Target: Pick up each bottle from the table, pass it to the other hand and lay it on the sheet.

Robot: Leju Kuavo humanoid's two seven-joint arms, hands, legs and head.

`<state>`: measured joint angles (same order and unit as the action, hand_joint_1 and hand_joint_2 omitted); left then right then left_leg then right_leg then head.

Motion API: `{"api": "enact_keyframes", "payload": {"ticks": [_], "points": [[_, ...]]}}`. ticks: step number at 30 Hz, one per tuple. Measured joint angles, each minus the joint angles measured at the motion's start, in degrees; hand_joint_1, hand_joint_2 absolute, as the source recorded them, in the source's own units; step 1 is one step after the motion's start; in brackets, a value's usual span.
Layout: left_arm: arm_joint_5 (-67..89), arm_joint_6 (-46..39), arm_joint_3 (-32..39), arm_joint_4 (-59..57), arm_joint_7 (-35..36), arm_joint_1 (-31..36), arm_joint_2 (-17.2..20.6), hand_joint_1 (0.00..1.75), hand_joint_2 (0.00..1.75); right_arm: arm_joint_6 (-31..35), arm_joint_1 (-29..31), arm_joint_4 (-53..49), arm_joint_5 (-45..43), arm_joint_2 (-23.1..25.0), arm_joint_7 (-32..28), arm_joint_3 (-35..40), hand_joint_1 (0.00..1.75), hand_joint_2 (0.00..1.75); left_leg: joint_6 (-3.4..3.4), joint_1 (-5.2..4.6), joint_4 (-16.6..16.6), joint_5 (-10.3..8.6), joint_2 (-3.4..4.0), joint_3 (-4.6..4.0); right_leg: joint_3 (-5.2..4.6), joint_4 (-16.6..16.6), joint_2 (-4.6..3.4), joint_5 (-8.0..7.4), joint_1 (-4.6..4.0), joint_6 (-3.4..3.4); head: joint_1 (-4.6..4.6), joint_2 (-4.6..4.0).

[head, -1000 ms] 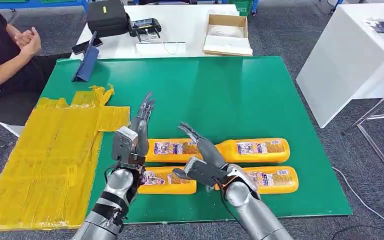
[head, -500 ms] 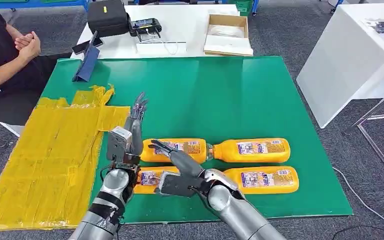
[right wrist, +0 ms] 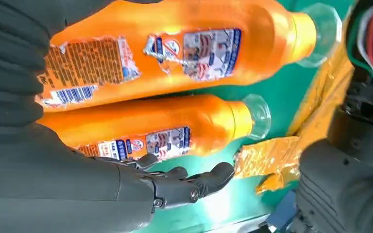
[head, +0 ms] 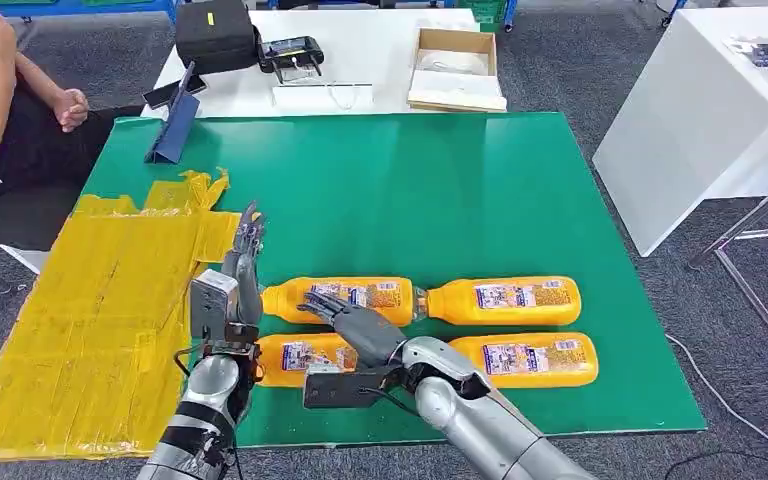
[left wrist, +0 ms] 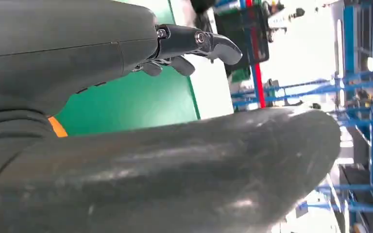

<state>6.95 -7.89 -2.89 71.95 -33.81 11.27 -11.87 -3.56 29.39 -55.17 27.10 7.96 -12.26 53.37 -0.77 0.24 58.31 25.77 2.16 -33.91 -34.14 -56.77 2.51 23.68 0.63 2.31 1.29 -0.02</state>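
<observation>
Four orange bottles lie on their sides in two rows on the green table [head: 480, 190], beside the yellow sheet [head: 90, 320] — near enough for a short transfer. The right hand [head: 345, 318] reaches across the far-left bottle [head: 335, 300], fingers spread and holding nothing, seemingly lining up a grasp. The left hand [head: 235, 280] stands upright just beside the bottle's cap end, fingers straight, empty — likely waiting to receive it. Each bottle is glossy with a printed label and clear cap.
</observation>
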Motion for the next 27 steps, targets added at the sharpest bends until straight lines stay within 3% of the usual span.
{"api": "enact_keyframes", "payload": {"ticks": [12,18,27], "points": [[0.3,0.0,1.1,1.0,0.0,-0.4,0.0,0.0,0.0,0.4,1.0,-0.3,0.9,-1.2,1.3,3.6,0.0,1.75,0.0,0.0,0.0,0.0,0.0,0.04,-0.03,0.0,0.0,0.0,0.0,0.0,0.02,0.0],[0.0,-2.4,0.5,1.0,0.4,1.0,-0.6,0.0,0.0,5.7,-1.5,-4.0,2.8,-3.5,1.3,3.7,0.0,1.75,0.0,-0.02,0.0,0.02,0.06,0.01,0.01,0.0,-0.03,0.0,0.01,0.0,0.0,0.0],[-1.0,0.7,2.2,1.7,0.2,-0.3,0.0,0.0,0.0,2.2,-1.3,-4.8,3.9,-0.9,3.7,5.0,0.0,1.75,0.02,0.04,0.0,0.0,0.01,-0.03,-0.05,0.0,-0.01,0.01,-0.06,-0.01,0.0,0.0]]}}
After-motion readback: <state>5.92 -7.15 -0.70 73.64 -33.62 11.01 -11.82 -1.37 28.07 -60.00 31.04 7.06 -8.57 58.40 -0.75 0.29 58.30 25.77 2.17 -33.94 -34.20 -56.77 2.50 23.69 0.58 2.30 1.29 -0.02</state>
